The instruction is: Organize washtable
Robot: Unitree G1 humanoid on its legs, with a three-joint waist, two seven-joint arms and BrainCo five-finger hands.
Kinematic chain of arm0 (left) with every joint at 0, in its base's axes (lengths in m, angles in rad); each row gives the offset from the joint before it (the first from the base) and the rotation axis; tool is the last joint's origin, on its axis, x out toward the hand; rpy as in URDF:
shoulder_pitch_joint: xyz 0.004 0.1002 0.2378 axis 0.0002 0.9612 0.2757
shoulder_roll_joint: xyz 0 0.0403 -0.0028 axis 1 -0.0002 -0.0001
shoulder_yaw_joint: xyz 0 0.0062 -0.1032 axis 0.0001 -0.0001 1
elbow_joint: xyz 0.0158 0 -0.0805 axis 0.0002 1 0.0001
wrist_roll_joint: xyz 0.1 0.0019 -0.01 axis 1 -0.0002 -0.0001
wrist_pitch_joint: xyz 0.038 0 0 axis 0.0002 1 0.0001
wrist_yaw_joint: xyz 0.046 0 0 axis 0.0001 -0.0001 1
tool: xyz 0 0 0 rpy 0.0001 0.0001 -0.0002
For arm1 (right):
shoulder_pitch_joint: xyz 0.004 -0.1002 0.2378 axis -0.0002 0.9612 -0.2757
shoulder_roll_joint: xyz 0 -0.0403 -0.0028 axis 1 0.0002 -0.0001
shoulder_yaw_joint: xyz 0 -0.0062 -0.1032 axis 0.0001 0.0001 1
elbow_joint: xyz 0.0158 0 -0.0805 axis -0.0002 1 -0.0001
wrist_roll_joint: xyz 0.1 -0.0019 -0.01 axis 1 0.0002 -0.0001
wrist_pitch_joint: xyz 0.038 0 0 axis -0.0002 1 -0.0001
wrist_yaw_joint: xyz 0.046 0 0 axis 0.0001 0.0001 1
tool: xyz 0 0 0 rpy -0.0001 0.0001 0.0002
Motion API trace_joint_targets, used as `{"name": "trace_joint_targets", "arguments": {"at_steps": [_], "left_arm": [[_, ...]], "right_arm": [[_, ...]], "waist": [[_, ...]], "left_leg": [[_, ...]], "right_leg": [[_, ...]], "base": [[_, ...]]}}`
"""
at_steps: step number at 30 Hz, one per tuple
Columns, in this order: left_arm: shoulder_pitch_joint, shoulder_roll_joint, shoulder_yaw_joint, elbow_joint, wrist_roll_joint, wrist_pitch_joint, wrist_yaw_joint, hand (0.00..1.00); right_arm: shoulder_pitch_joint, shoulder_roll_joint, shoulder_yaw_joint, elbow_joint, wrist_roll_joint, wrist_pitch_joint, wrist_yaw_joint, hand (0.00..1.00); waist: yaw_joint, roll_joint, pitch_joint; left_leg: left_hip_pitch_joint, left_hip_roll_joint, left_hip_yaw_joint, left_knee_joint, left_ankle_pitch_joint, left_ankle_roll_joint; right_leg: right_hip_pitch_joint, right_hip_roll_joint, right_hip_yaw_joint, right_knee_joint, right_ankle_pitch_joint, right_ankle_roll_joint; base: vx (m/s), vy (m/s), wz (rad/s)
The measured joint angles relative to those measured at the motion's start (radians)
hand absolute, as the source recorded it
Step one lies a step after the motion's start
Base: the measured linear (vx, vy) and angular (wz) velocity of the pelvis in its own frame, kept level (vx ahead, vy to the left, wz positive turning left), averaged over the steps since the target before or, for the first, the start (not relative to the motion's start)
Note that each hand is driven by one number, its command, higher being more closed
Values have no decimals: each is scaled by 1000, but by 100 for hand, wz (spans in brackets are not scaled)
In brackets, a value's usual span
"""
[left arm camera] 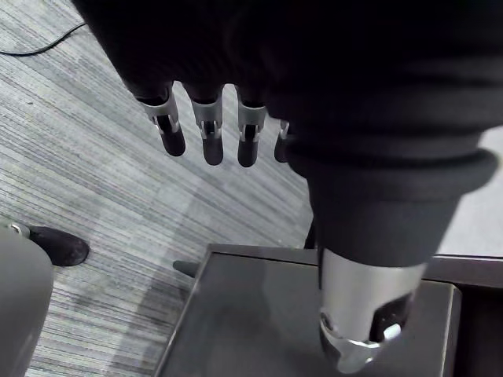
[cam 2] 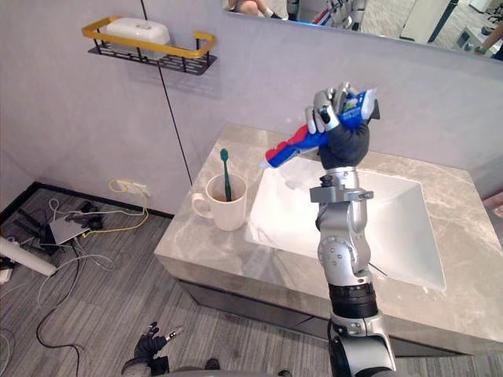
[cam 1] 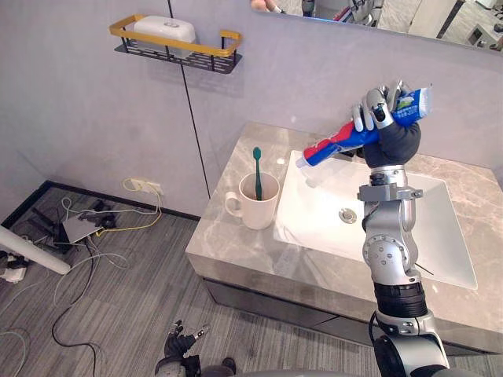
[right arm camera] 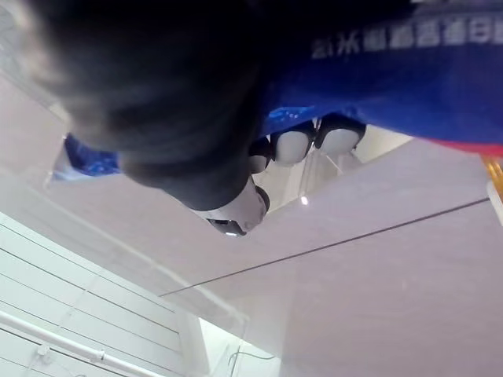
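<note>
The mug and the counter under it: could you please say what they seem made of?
The mug looks like glazed cream ceramic, smooth with a soft sheen. The counter looks like polished grey veined stone, perhaps marble or an imitation.

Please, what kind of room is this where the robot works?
Most likely a bathroom: a white sink set in a stone counter, a mug with a toothbrush beside it, a mirror above, and a toothpaste tube in the right hand.
</note>
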Motion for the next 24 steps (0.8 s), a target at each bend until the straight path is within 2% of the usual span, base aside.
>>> {"name": "trace_joint_targets", "arguments": {"at_steps": [7, 17, 24], "left_arm": [[-1, 8, -22, -5, 0, -1, -7, 0], [-1, 10, -38, -7, 1, -3, -8, 0], [-3, 26, -66, -18, 2, -4, -8, 0]], "right_arm": [[-42, 0, 52, 12, -3, 30, 17, 100], [-72, -4, 88, 39, -24, 32, 16, 100], [-80, -3, 96, 69, -44, 36, 14, 100]], "waist": [[2, -6, 4], [5, -8, 4], [18, -25, 13]], "left_leg": [[-3, -1, -9, 0, 0, 0], [-4, 1, -11, 0, 0, 0], [-6, 1, -10, 3, 0, 0]], "right_leg": [[2, 1, -16, 0, -1, 1], [2, 1, -17, 0, -1, 1], [1, 0, -17, 0, -1, 1]], "base": [[-14, -3, 4], [-5, 0, 0], [-20, -1, 0]]}}
